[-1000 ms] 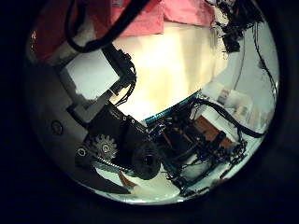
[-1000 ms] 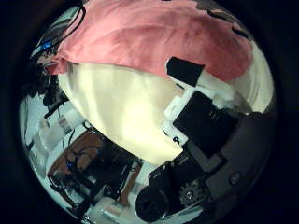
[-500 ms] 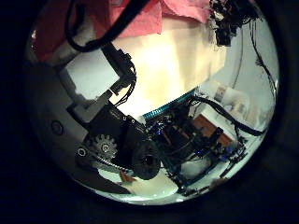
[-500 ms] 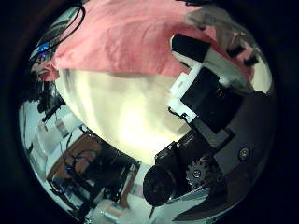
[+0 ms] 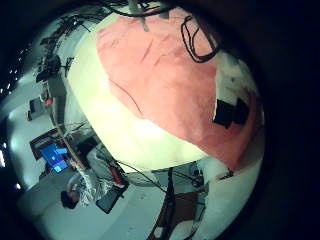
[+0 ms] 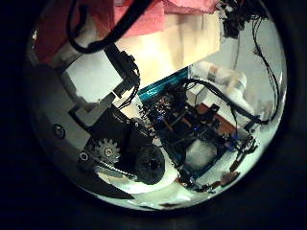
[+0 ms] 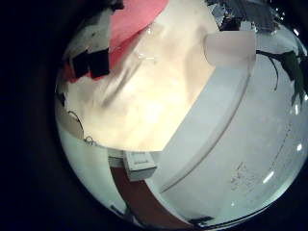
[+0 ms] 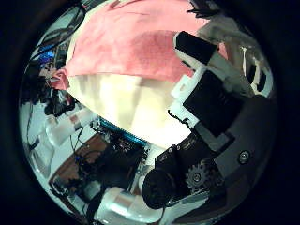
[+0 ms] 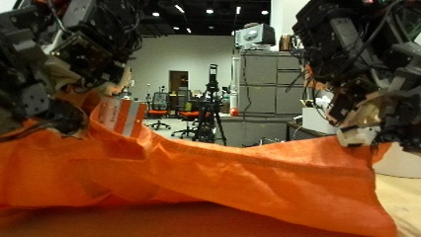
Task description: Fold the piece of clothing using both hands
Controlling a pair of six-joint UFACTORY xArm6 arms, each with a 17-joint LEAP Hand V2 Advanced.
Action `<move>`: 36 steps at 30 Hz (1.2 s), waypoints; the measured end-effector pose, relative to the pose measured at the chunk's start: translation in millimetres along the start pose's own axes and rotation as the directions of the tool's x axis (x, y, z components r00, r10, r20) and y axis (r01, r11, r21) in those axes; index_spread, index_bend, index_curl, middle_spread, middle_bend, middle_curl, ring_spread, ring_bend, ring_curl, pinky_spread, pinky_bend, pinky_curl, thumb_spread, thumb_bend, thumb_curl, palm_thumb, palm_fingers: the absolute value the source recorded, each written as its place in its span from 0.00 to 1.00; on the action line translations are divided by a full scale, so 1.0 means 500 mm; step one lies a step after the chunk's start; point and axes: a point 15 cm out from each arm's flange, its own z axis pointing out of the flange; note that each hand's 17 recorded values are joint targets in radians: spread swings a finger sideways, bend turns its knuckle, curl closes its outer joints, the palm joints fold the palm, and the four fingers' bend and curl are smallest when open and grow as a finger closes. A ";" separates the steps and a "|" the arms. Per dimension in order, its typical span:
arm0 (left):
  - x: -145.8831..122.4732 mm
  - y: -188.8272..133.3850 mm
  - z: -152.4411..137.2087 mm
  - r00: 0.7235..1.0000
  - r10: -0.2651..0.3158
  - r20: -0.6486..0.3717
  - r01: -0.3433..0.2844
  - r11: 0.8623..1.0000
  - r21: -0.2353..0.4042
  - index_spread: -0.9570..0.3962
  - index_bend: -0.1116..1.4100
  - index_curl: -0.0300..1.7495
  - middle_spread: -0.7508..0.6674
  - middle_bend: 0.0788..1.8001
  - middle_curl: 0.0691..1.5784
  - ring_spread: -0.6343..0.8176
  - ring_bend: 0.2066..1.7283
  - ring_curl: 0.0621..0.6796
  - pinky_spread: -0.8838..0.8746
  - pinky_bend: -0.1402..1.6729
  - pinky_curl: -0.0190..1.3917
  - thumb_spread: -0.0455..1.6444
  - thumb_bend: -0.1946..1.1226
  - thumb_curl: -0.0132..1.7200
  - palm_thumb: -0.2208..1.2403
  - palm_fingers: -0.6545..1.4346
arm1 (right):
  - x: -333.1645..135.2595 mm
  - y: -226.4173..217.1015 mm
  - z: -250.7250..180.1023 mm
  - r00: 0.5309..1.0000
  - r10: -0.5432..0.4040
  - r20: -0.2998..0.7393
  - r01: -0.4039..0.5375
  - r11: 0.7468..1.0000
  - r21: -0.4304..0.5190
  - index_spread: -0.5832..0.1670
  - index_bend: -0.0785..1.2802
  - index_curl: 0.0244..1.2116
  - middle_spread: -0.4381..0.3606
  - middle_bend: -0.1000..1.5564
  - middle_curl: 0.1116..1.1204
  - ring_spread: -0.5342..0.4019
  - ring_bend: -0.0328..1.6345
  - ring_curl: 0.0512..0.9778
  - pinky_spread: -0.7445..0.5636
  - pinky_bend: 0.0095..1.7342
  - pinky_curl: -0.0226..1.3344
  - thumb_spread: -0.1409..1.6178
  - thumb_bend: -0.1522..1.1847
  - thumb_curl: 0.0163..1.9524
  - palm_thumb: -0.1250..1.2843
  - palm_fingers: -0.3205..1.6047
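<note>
Both robot hands lift the orange garment (image 9: pixel 210 183) above the table (image 9: pixel 171 225).

Your left robot hand (image 9: pixel 66 59) pinches one raised corner, and your right robot hand (image 9: pixel 356 74) grips the other. The cloth sags between them, its lower edge on the table. If one pinch is weak, that corner may slip and spoil the fold.

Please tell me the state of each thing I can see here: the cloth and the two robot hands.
cloth: raised at both ends, sagging between them, its lower part on the table
left hand: fingers curled, holding one end of the cloth
right hand: fingers curled, holding the other end
</note>
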 end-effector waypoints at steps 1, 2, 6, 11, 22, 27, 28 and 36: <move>-0.002 0.002 -0.011 1.000 -0.001 0.001 0.001 1.000 0.006 0.28 0.19 0.91 0.09 0.41 0.73 0.12 0.72 0.76 0.12 0.69 0.45 0.57 0.13 0.46 0.74 0.80 | -0.001 0.001 -0.006 1.000 0.000 -0.001 0.000 1.000 0.009 0.43 0.87 0.64 0.34 0.83 0.71 0.33 0.83 0.72 0.37 0.77 0.56 0.71 0.15 0.32 0.88 0.74; -0.006 0.006 -0.025 1.000 -0.005 0.003 0.005 1.000 0.011 0.28 0.19 0.91 0.09 0.41 0.73 0.12 0.71 0.76 0.12 0.69 0.45 0.57 0.14 0.46 0.74 0.80 | -0.002 -0.002 -0.024 1.000 -0.001 -0.004 0.001 0.999 0.032 0.43 0.87 0.64 0.34 0.83 0.71 0.33 0.83 0.72 0.38 0.76 0.57 0.71 0.14 0.32 0.88 0.74; -0.022 0.010 -0.066 1.000 -0.016 0.005 0.016 1.000 0.024 0.30 0.19 0.91 0.09 0.41 0.73 0.12 0.71 0.76 0.12 0.69 0.45 0.57 0.14 0.45 0.74 0.80 | 0.003 -0.028 -0.085 1.000 0.018 0.005 -0.018 0.994 0.108 0.44 0.87 0.64 0.35 0.83 0.71 0.34 0.83 0.73 0.38 0.76 0.58 0.71 0.13 0.34 0.88 0.75; -0.071 -0.008 -0.125 0.999 -0.044 0.000 0.044 0.999 0.020 0.31 0.19 0.91 0.09 0.41 0.73 0.11 0.71 0.76 0.12 0.69 0.45 0.57 0.13 0.45 0.74 0.80 | 0.030 -0.091 -0.169 0.999 0.046 0.014 -0.048 0.981 0.186 0.44 0.88 0.64 0.35 0.83 0.71 0.34 0.83 0.73 0.39 0.75 0.58 0.71 0.12 0.35 0.89 0.75; -0.206 -0.139 -0.148 0.994 -0.100 -0.042 0.098 0.993 -0.062 0.34 0.19 0.92 0.08 0.41 0.73 0.12 0.71 0.77 0.12 0.68 0.45 0.56 0.13 0.44 0.74 0.80 | 0.080 -0.331 -0.199 0.998 0.064 0.023 -0.067 0.982 0.175 0.45 0.88 0.64 0.36 0.83 0.70 0.35 0.83 0.74 0.39 0.74 0.60 0.71 0.11 0.37 0.89 0.75; -0.255 -0.219 -0.115 0.992 -0.111 -0.062 0.104 0.989 -0.107 0.36 0.18 0.92 0.08 0.41 0.73 0.11 0.71 0.78 0.12 0.67 0.46 0.57 0.13 0.44 0.73 0.78 | 0.082 -0.433 -0.121 0.998 0.058 0.030 -0.061 0.991 0.119 0.45 0.88 0.64 0.36 0.83 0.70 0.35 0.84 0.74 0.39 0.73 0.61 0.71 0.11 0.38 0.89 0.75; -0.264 -0.231 -0.109 0.992 -0.113 -0.064 0.106 0.988 -0.108 0.36 0.19 0.92 0.08 0.41 0.73 0.11 0.71 0.78 0.12 0.67 0.46 0.57 0.13 0.43 0.72 0.78 | 0.083 -0.443 -0.109 0.998 0.059 0.030 -0.063 0.991 0.117 0.45 0.88 0.64 0.36 0.83 0.70 0.35 0.84 0.74 0.39 0.73 0.62 0.71 0.11 0.38 0.89 0.75; -0.353 -0.367 -0.015 0.982 -0.149 -0.118 0.141 0.987 -0.075 0.38 0.19 0.89 0.08 0.42 0.71 0.10 0.67 0.77 0.12 0.62 0.46 0.58 0.13 0.39 0.68 0.70 | 0.086 -0.546 -0.012 0.996 0.080 0.033 -0.084 0.984 0.156 0.45 0.88 0.64 0.37 0.84 0.69 0.35 0.84 0.73 0.38 0.72 0.63 0.71 0.10 0.39 0.86 0.75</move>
